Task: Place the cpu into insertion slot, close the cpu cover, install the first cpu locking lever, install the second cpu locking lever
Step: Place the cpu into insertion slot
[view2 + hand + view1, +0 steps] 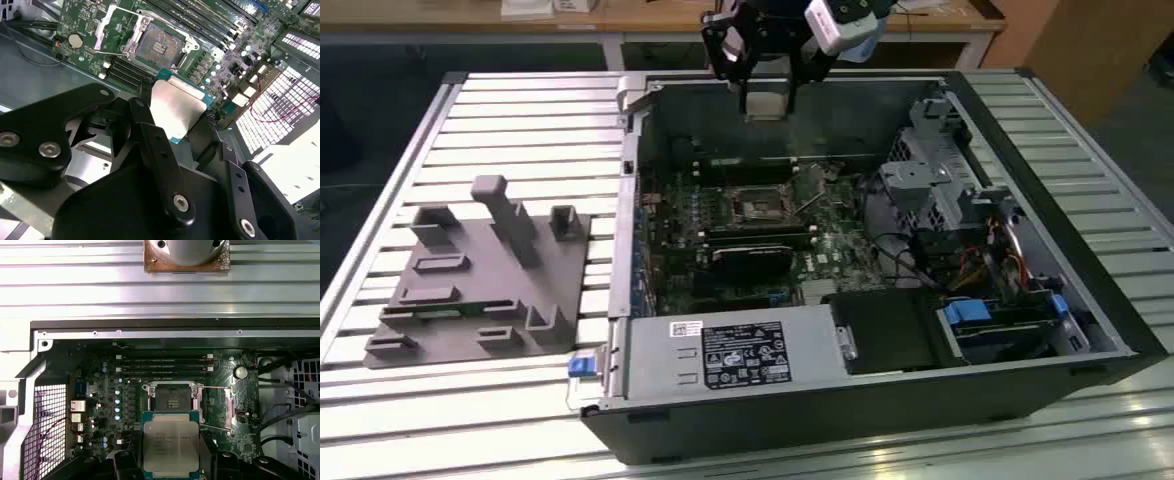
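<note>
High at the upper middle of the exterior view, over the far edge of the open computer case [854,405]: the hand [767,112], clamped on the cpu [767,98] by two opposite edges. In both wrist views, silvery face of the cpu [171,445] between black fingers [150,132], well above the green motherboard [100,405]. Under it, the bare insertion slot [172,401]. Just beside the slot, cpu cover [104,24] swung open, thin wire levers [216,388] lying free. At the exterior view's left, on the slatted desk [520,120], a grey fixture block [474,275], apart from the case.
</note>
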Action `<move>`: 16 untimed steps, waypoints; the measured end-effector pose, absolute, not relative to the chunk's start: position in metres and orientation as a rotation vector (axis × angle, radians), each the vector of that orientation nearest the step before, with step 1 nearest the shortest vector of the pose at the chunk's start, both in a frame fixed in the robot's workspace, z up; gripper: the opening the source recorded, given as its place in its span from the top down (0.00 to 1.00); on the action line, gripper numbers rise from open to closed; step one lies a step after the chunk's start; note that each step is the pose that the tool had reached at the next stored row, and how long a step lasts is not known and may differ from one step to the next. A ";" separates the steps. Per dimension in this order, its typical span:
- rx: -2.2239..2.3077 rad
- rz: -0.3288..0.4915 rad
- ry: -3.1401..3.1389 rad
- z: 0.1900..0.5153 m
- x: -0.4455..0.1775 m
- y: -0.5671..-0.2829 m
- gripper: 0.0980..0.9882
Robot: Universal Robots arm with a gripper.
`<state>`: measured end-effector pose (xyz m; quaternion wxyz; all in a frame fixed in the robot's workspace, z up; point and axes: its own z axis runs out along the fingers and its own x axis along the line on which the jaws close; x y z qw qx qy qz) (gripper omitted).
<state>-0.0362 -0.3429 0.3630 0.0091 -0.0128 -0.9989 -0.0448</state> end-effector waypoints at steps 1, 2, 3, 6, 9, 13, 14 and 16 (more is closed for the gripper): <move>-0.040 -0.140 -3.120 0.363 -0.036 -0.343 0.50; -0.040 -0.140 -3.120 0.363 -0.036 -0.343 0.50; -0.040 -0.140 -3.120 0.363 -0.036 -0.343 0.50; -0.040 -0.140 -3.120 0.363 -0.036 -0.343 0.50; -0.040 -0.140 -3.120 0.363 -0.036 -0.343 0.50; -0.040 -0.140 -3.120 0.363 -0.036 -0.343 0.50; -0.040 -0.140 -3.121 0.362 -0.036 -0.343 0.50; -0.040 -0.140 -3.122 0.360 -0.036 -0.343 0.50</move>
